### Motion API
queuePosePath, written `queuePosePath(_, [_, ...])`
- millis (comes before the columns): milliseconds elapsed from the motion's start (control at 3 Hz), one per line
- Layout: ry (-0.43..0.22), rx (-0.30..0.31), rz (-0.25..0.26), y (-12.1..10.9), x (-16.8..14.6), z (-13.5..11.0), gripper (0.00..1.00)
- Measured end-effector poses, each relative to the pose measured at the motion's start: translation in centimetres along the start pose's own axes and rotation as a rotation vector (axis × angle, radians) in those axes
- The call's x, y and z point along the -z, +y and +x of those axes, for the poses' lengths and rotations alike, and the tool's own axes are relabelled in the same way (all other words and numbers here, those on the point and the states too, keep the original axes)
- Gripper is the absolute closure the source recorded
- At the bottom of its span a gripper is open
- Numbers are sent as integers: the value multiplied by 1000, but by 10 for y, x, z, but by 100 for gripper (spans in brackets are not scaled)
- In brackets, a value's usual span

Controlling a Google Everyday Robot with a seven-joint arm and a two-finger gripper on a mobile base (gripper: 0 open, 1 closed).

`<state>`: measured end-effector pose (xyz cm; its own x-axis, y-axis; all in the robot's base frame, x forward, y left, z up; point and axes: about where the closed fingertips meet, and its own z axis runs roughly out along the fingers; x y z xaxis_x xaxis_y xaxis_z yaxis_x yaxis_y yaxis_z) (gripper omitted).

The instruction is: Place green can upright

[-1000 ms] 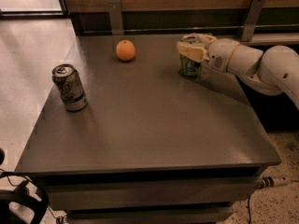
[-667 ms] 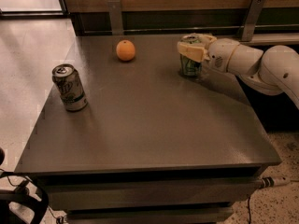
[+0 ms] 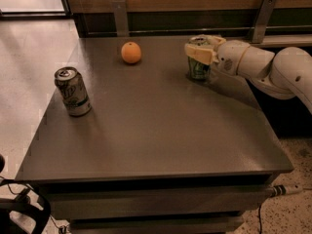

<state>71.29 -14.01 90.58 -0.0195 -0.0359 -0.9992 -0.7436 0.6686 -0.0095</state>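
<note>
We see the green can (image 3: 198, 70), dark green with faint pale markings, standing upright on the counter (image 3: 156, 130) near its far right corner. Our gripper (image 3: 200, 48) is opening around its upper half from the right.

Claw (image 3: 204, 48) opening around green can (image 3: 199, 68) far right, orange (image 3: 131, 52) and pale can (image 3: 72, 90) left, table (image 3: 161, 130) middle open.
</note>
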Motion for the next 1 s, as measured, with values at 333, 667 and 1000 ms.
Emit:
queuePosePath(333, [0, 0, 0, 0, 0, 0, 12])
queuePosePath(667, [0, 0, -4, 2, -2, 0, 0])
queuePosePath(1000, [0, 0, -5, 2, -2, 0, 0])
